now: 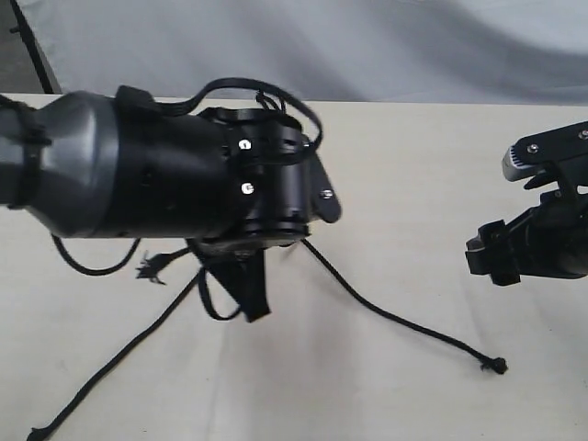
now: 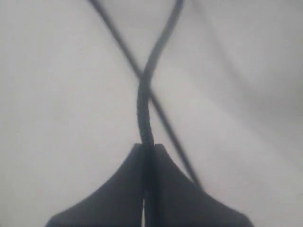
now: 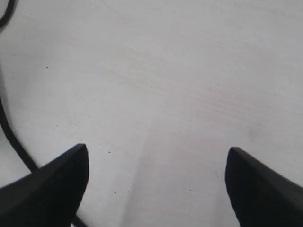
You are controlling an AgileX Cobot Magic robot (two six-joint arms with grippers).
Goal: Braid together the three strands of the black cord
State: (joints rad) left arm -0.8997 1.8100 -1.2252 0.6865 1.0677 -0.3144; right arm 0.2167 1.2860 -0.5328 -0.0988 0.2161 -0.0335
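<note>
**Cord position.** The thin woven black cord (image 1: 333,276) lies on the pale cream tabletop (image 1: 413,165). Its joined end is hidden under the left arm's bulky black wrist housing (image 1: 184,175).
- The right-hand strand (image 1: 432,335) runs out to a knotted tip (image 1: 496,366).
- The lower-left strand (image 1: 119,354) trails toward the near left corner.
- A short frayed tip (image 1: 149,267) shows just left of the arm.

**Left claw** (image 2: 148,150). The fingers are pressed together on the held strand (image 2: 143,104). In the left wrist view this strand rises from the tips and crosses a thinner-looking crossed strand (image 2: 116,38). It seems to pass over it, but blur prevents certainty.

**Right claw** (image 3: 156,187). The fingers are spread wide with nothing between them, over bare tabletop. A stretch of cord passes beside one finger. In the exterior view this claw sits well apart from the knotted tip.

**Step in hand (judgement).** This is a single crossing, with the left claw carrying one strand across its neighbour. No plaited length is visible, so the braid looks barely begun. The junction is hidden, though, so I cannot confirm this.

**Next move (judgement).**
- Lay the held strand down between the other two and release it without letting the crossing slide.
- Bring the right claw down onto the right-hand strand, close on that thin line lying flat, and lead it over the new middle.
</note>
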